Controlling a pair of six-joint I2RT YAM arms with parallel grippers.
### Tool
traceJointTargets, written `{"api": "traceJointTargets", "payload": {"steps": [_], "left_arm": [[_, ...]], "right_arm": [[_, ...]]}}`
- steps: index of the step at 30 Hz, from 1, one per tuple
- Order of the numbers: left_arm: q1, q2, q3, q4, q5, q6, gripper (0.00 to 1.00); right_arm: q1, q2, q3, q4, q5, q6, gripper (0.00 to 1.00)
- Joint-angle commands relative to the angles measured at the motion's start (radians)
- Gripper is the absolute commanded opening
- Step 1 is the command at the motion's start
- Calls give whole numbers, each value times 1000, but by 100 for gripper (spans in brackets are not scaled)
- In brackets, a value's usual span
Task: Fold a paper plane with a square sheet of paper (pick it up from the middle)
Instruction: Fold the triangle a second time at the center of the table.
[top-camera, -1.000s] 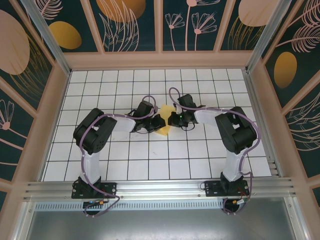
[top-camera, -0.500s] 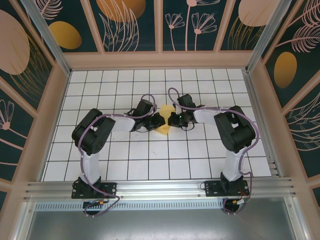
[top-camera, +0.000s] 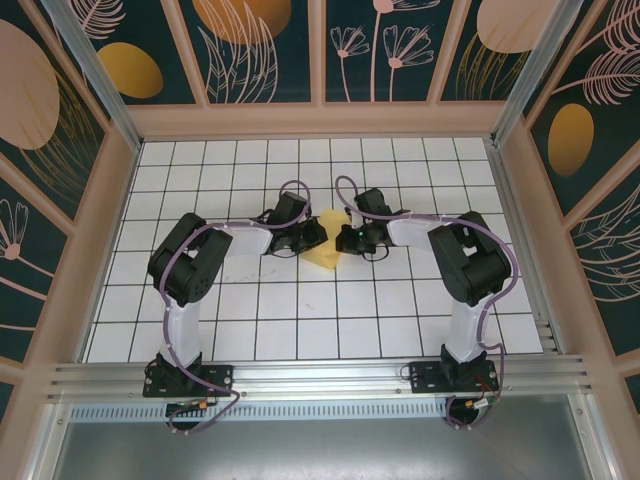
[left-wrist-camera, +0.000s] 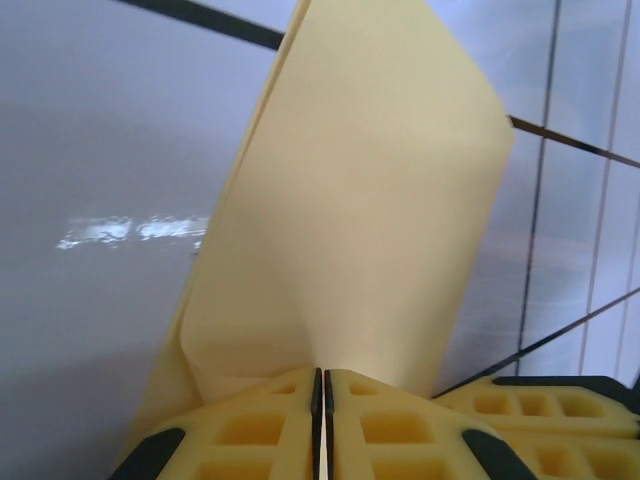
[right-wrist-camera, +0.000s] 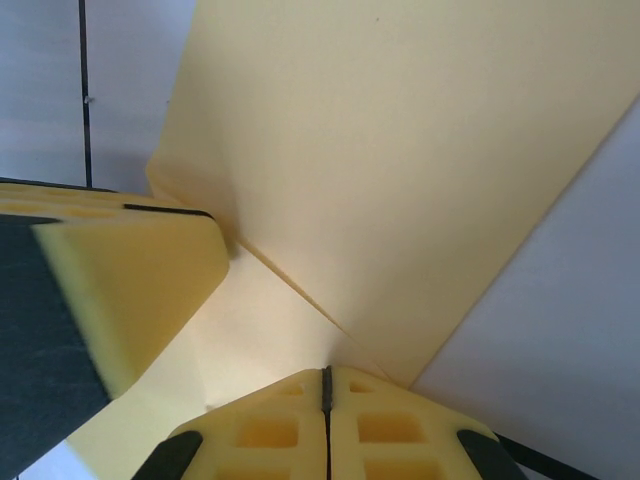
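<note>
Mid-counter (top-camera: 200, 330), between the arms: folded square sheet of paper (top-camera: 325, 260).
Clamped tight by right jaws, left jaws resting on it; long axis near-to-far, white grid tiles, leaf-patterned walls (top-camera: 260, 50).

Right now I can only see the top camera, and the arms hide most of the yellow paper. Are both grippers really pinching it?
Observer: The left one isn't. In the left wrist view, the left gripper is resting on the square sheet of paper, and its jaws are slightly open.
Operator: What about the other one? And is the paper flat?
Observer: In the right wrist view, the right gripper is shut on the sheet. The paper isn't flat. A fold line runs across it, with one layer lying over another.
</note>
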Motion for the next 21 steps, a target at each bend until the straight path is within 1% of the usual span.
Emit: {"api": "traceJointTargets", "payload": {"steps": [1, 6, 12, 17, 18, 21], "left_arm": [[8, 28, 24, -73, -42, 35, 12], [8, 31, 12, -95, -69, 41, 11], [9, 36, -4, -96, -69, 37, 10], [8, 39, -8, -98, -71, 36, 10], [8, 39, -9, -99, -71, 34, 10], [7, 39, -13, -98, -72, 32, 10]], "right_arm": [[2, 44, -5, -44, 43, -17, 5], [2, 7, 9, -26, 11, -23, 6], [13, -86, 29, -13, -95, -37, 7], [29, -111, -3, -26, -107, -42, 7], [48, -111, -11, -27, -109, -39, 7], [63, -110, -26, -27, -118, -38, 7]]}}
